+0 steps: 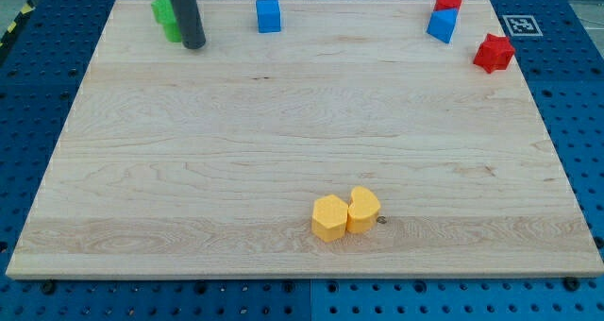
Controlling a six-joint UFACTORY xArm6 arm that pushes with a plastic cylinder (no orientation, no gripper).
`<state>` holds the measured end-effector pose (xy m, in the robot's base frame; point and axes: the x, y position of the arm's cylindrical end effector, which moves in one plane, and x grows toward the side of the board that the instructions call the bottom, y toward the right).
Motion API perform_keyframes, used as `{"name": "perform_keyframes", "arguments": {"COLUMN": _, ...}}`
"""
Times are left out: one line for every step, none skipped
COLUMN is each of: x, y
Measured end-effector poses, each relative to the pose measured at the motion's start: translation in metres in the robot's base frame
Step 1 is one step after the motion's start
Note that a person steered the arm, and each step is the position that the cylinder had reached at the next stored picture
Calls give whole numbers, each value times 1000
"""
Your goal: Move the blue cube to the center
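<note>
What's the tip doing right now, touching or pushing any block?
My tip: holds nothing; it sits at the view's top left, right beside the green block, contact unclear. The blue cube lies apart, to the tip's right.

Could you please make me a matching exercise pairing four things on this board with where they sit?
1. green block
2. blue cube
3. red star
4. yellow blocks

A. bottom centre
B. right edge
C. top edge, left of centre
D. top left, touching my tip

Pairs: 1-D, 2-C, 3-B, 4-A
</note>
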<state>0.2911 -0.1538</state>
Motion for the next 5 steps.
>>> {"name": "perform_keyframes", "arguments": {"x": 0, "y": 22}}
{"name": "perform_keyframes", "arguments": {"x": -12, "y": 30}}
{"name": "perform_keyframes", "arguments": {"x": -34, "y": 30}}
{"name": "perform_keyframes", "arguments": {"x": -50, "y": 40}}
{"name": "perform_keyframes", "arguments": {"x": -65, "y": 62}}
